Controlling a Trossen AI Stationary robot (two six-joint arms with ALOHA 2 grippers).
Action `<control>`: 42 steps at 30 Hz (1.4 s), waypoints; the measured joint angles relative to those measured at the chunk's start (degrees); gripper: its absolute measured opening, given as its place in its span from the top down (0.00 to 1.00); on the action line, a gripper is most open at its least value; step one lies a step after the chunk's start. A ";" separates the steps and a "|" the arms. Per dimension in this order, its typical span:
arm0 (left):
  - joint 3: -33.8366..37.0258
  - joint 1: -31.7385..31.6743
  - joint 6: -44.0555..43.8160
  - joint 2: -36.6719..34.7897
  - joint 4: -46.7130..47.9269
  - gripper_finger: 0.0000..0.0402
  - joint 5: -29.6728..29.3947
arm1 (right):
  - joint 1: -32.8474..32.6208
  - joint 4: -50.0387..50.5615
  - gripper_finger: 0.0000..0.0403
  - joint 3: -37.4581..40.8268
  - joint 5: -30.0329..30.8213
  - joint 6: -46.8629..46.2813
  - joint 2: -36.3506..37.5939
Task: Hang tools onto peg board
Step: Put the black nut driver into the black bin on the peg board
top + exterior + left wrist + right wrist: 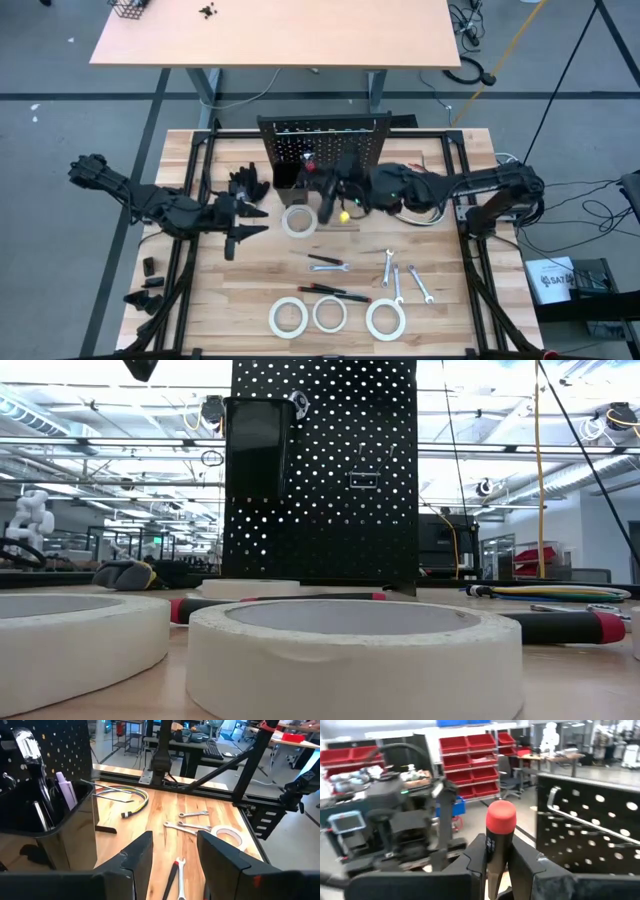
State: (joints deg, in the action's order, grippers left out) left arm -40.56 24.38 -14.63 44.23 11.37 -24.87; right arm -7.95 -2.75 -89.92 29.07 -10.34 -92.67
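The black peg board [325, 140] stands upright at the table's far middle, with a small black bin [45, 815] on its face holding a few tools. My right gripper [500, 865] is close in front of the board [590, 820] and is shut on a black screwdriver with a red cap [500, 817]. My left gripper [175, 855] hovers open left of the board with nothing between its fingers. Wrenches [397, 283], screwdrivers [335, 293] and white tape rolls [329, 314] lie flat on the table's near half. My right gripper pinches the screwdriver's black handle [496, 851] between its two fingers, just below the red cap. The red-capped end sticks out past the fingertips. The screwdriver is lifted clear of the table, beside the peg board's face; its shaft is hidden by the gripper.
Black gloves [248, 183] lie left of the board. One more tape roll [298, 221] lies just in front of the board. Coloured cables [131, 800] lie beside the board's foot. A black metal frame [470, 250] borders the table.
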 joint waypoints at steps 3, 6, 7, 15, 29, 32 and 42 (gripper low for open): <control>0.00 0.01 -0.03 0.00 0.01 0.61 0.43 | 1.44 0.35 0.90 -0.02 0.65 -1.11 -0.56; 0.00 0.00 -0.05 0.00 0.12 0.61 0.63 | 2.28 1.43 0.90 -0.08 2.25 -1.32 -1.34; 0.00 0.02 -0.04 0.00 0.12 0.61 0.66 | 2.50 1.20 0.90 -0.07 2.34 -1.40 -1.93; 0.00 0.00 -0.03 0.00 0.38 0.61 0.66 | 2.98 4.66 0.90 -0.03 2.28 -1.03 -3.80; 0.00 0.02 -0.93 0.00 -2.56 0.61 0.64 | 3.81 11.99 0.67 -0.01 2.37 -0.92 -3.90; 0.00 0.02 -2.94 0.00 -3.25 0.61 0.82 | 3.81 11.89 0.56 -0.01 2.37 -0.66 -3.75; 0.00 1.03 -3.07 0.43 -3.60 0.61 3.64 | 1.64 9.78 0.43 -0.01 2.15 6.72 -1.10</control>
State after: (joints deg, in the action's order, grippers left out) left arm -40.56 25.41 -17.69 44.65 7.77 -21.23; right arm -6.31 7.03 -89.93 31.22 -3.63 -93.77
